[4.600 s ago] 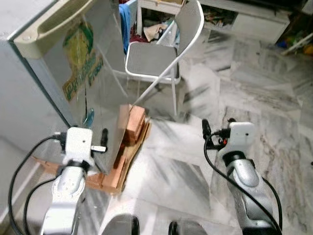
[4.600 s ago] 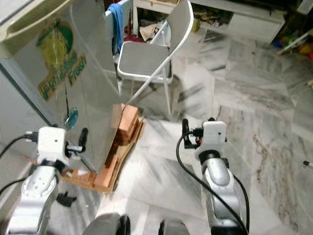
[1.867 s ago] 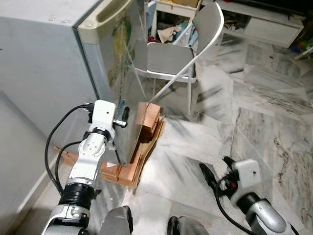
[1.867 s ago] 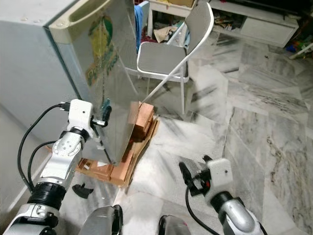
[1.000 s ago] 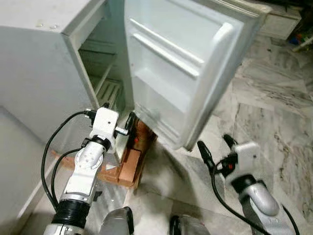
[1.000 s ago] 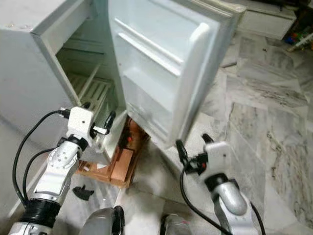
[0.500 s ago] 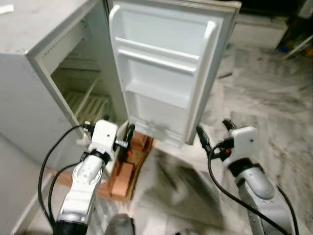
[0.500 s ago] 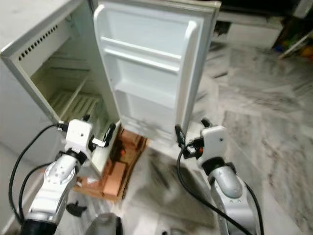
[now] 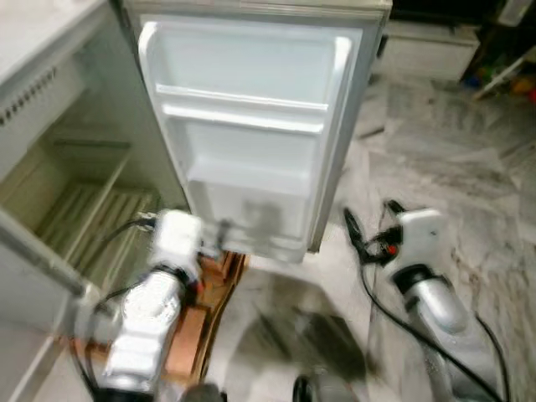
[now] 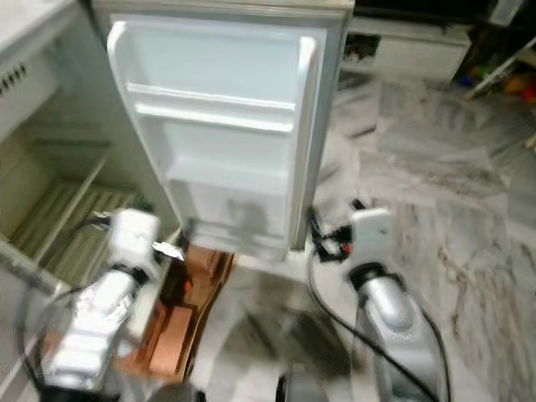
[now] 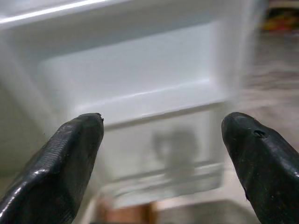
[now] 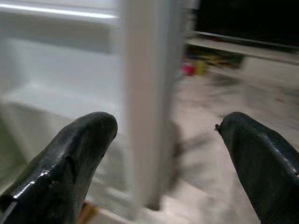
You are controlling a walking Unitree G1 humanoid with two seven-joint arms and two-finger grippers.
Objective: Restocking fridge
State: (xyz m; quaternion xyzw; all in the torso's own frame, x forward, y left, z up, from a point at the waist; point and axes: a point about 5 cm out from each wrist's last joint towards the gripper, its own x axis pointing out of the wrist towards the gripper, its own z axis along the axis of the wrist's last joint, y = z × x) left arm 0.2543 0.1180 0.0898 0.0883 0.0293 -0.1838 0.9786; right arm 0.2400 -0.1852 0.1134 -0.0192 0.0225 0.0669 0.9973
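Grey-veined marble floor (image 9: 469, 167) lay around the small white fridge (image 9: 50, 126), whose white moulded-plastic door (image 9: 251, 134) hung swung wide, shelves bare. The left gripper (image 11: 163, 154) faced its lower bin, jaws wide and holding nothing; the right gripper (image 12: 168, 158) was clear of the door, to the right of its free edge, likewise spread. That door looked stiff, light and slick — best taken by its outer edge.

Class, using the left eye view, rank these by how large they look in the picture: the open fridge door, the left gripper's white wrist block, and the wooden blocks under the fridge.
1. fridge door, by far the largest.
2. wooden blocks.
3. left gripper's white wrist block.

The last two look close in size; blur and the nearer arm make their order unsure.
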